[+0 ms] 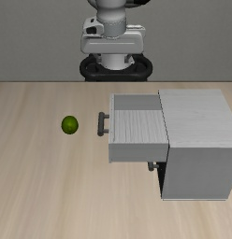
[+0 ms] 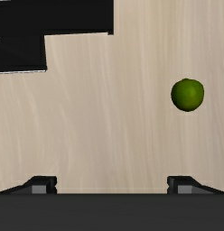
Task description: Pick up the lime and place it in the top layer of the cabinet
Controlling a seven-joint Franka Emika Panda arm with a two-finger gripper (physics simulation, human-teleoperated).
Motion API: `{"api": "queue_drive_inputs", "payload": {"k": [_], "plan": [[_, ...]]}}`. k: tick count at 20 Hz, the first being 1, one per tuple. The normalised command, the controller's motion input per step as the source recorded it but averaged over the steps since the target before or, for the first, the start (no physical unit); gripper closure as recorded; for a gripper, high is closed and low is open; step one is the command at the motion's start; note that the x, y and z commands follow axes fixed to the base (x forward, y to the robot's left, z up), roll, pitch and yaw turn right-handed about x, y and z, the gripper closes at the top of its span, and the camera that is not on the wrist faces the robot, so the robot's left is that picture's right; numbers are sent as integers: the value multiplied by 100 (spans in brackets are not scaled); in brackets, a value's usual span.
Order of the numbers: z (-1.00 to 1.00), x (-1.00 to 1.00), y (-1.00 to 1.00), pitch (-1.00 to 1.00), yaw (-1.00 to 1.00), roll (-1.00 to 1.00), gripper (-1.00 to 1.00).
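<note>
Exterior view, arm (image 1: 111, 37): white, folded up over its dark round base at the far edge of the tabletop (image 1: 43, 187). It is well apart from the lime and from the cabinet.
Exterior view, lime (image 1: 70, 124): small, round and green. It sits alone on the pale wooden tabletop, touching nothing.
Exterior view, cabinet (image 1: 197, 145): a grey box standing on the tabletop towards the exterior view's right.
Exterior view, top drawer (image 1: 138, 126): pulled out of the cabinet towards the exterior view's left, with its inside open to view from above.
Exterior view, drawer handle (image 1: 102, 123): a dark bar on the drawer's front. It faces the lime, which lies near it but apart, farther to the exterior view's left.
Exterior view, lower handle (image 1: 153, 166): a dark piece showing under the open drawer, on the cabinet's front.
Wrist view, jaws: spread wide, with nothing between them. Both dark fingertips (image 2: 40, 183) hang above bare wood.
Wrist view, lime (image 2: 187, 94): on the tabletop ahead of the fingertips, roughly in line with one of them rather than centred between the two. It is clear of both.
Wrist view, dark shape (image 2: 51, 32): a black, stepped patch beyond the wood, on the far side from the lime. I cannot tell what it is.
</note>
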Motion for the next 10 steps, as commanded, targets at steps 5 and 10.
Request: {"api": "queue_drive_inputs", "payload": {"k": [5,10], "plan": [[0,0,-100,0,0,0,-100],[0,0,-100,0,0,0,-100]]}}
